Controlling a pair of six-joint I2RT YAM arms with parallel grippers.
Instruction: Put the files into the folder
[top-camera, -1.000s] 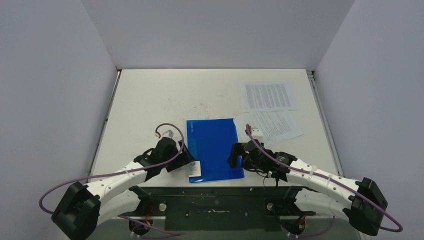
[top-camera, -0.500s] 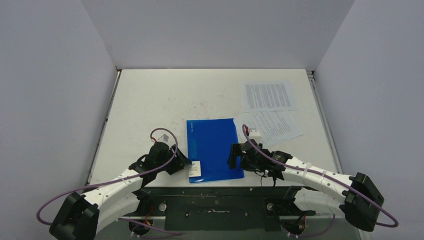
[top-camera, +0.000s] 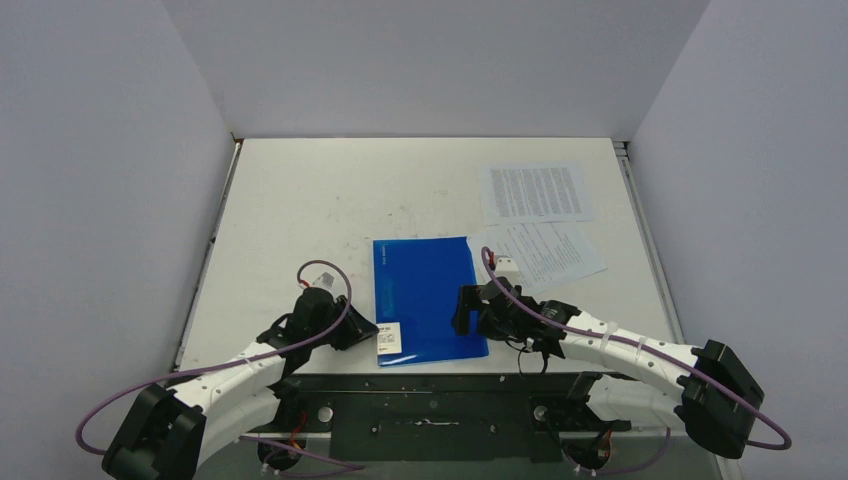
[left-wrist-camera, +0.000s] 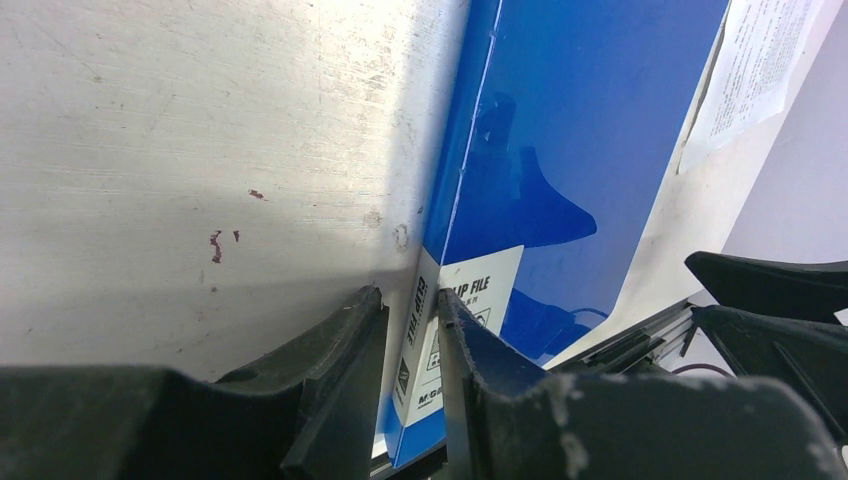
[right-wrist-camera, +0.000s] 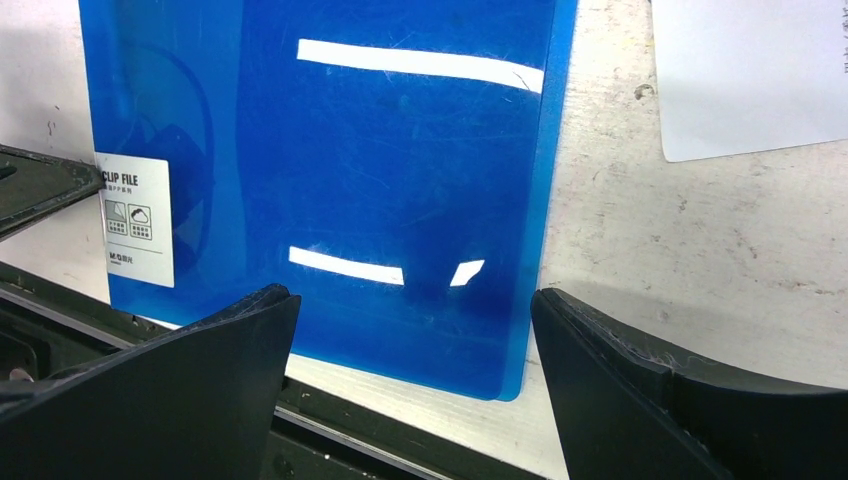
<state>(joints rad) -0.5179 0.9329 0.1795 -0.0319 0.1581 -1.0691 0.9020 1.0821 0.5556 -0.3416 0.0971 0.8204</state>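
**Blue clip-file folder and two printed sheets, as I see them on the worktop**

- Folder (top-camera: 428, 300): lies closed and flat at the near middle of the worktop (top-camera: 300, 220). Its long axis runs near to far, and its near short edge is at the worktop's front edge. The white label (top-camera: 389, 339) is at the near left corner, by the spine side.
- Files: both are outside the folder, to its far right.
  - The far sheet (top-camera: 535, 192) lies with its long side across the worktop.
  - The nearer sheet (top-camera: 550, 250) is skewed, with one corner right at the folder's far right corner. I cannot tell if they overlap.
- Left claw (left-wrist-camera: 408, 298): narrow and low, with the folder's left edge and label in the slim gap. I cannot tell whether the fingers press it.
- Right claw (right-wrist-camera: 412, 300): spread wide over the folder's near right corner, holding nothing.
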